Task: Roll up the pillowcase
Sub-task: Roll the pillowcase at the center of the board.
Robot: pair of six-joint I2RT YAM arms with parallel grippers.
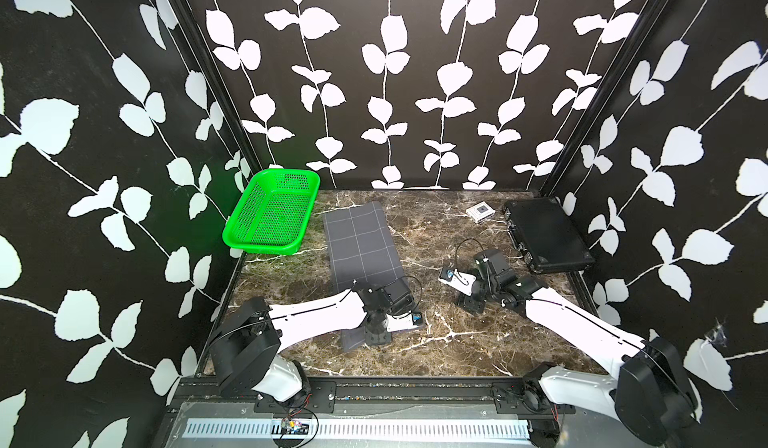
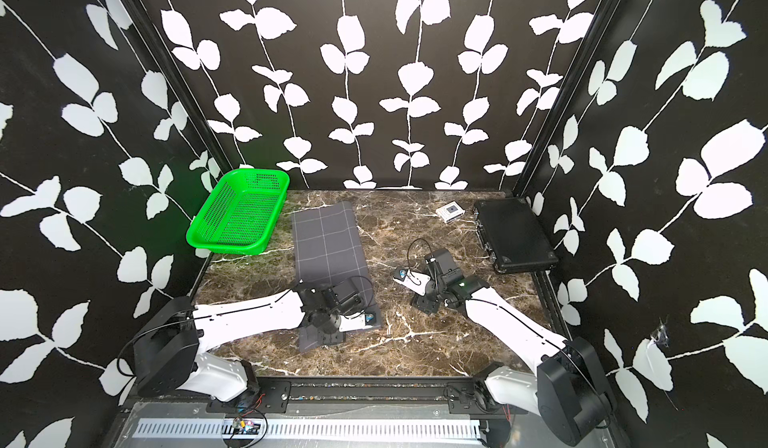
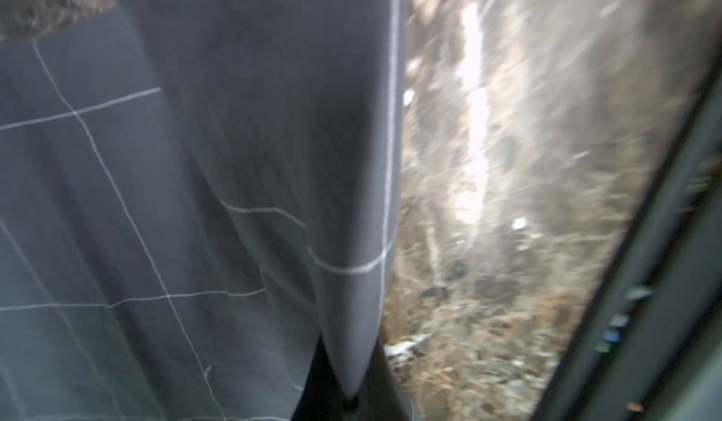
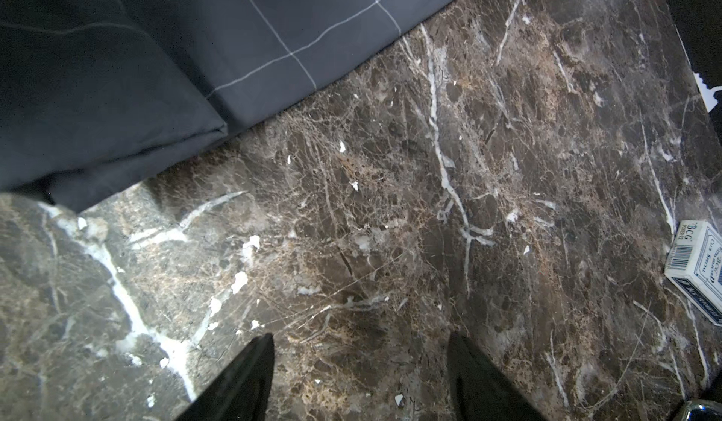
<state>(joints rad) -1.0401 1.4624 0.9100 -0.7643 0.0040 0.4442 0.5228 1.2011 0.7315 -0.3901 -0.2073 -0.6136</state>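
The pillowcase (image 1: 360, 242) (image 2: 327, 240) is dark grey fabric with thin white grid lines. In both top views it lies as a long strip on the marble table (image 1: 440, 342), left of centre. My left gripper (image 1: 374, 335) (image 2: 322, 335) is over the strip's near end. In the left wrist view it (image 3: 353, 393) is shut on a raised fold of the pillowcase (image 3: 273, 126). My right gripper (image 1: 468, 305) (image 2: 424, 305) hovers over bare marble to the right of the strip. It (image 4: 359, 344) stands open with nothing between its fingers, and the pillowcase edge (image 4: 273, 28) lies beyond it.
A green perforated basket (image 1: 270, 213) sits tilted at the table's far left corner. A rigid black flat case (image 1: 546, 233) lies at the far right. A small white card box (image 1: 480, 212) (image 4: 699, 266) lies beside the case. Black walls with a leaf pattern close in three sides.
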